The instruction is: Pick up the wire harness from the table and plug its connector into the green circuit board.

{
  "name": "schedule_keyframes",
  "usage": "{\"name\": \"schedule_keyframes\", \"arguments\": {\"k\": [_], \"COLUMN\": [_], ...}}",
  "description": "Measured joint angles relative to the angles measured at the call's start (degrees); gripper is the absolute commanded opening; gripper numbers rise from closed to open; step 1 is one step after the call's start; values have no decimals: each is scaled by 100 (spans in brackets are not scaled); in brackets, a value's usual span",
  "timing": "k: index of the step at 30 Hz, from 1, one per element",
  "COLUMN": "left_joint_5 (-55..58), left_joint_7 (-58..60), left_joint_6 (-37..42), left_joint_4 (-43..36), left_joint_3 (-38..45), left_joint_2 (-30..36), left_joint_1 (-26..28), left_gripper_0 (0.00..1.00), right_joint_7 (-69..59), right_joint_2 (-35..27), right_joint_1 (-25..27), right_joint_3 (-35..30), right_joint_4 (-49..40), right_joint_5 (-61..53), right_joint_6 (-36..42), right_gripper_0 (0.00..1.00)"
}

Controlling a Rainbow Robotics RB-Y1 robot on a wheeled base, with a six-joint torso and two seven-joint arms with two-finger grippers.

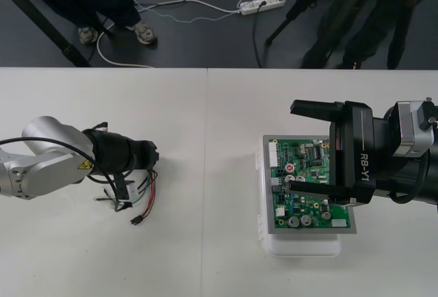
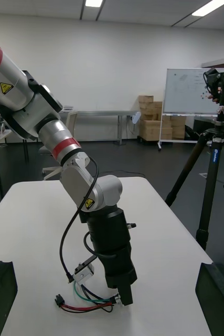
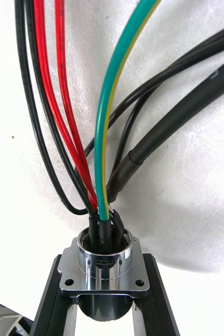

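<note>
Overhanging the board (image 1: 306, 159), right tool (image 1: 293, 147) gapes; left tool (image 3: 104, 313) clamps socket (image 3: 104, 258).

count | table (image 1: 205, 139) 1 | green circuit board (image 1: 302, 165) 1 | white base (image 1: 304, 246) 1 | wire harness (image 1: 146, 198) 1 | black plug (image 1: 136, 221) 1 | metal socket (image 3: 103, 252) 1 | green wire (image 3: 108, 105) 1 | grippers 2: left gripper (image 3: 103, 281), right gripper (image 1: 312, 148)
</note>
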Motion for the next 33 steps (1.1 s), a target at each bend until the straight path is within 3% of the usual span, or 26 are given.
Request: {"name": "schedule_keyframes", "arguments": {"k": [24, 33], "left_joint_5": [129, 231], "left_joint_7": [-64, -64], "left_joint_6": [35, -1251], "left_joint_4": [-28, -387], "left_joint_3": [388, 1719], "left_joint_2": [1, -16], "left_joint_1": [3, 68], "left_gripper_0": [0, 0], "right_joint_7": [0, 0], "right_joint_2": [0, 0], "right_joint_1": [0, 1], "right_joint_3": [0, 1], "right_joint_4": [0, 0], "right_joint_5": [0, 0], "right_joint_6": [0, 0], "right_gripper_0": [100, 100]}}
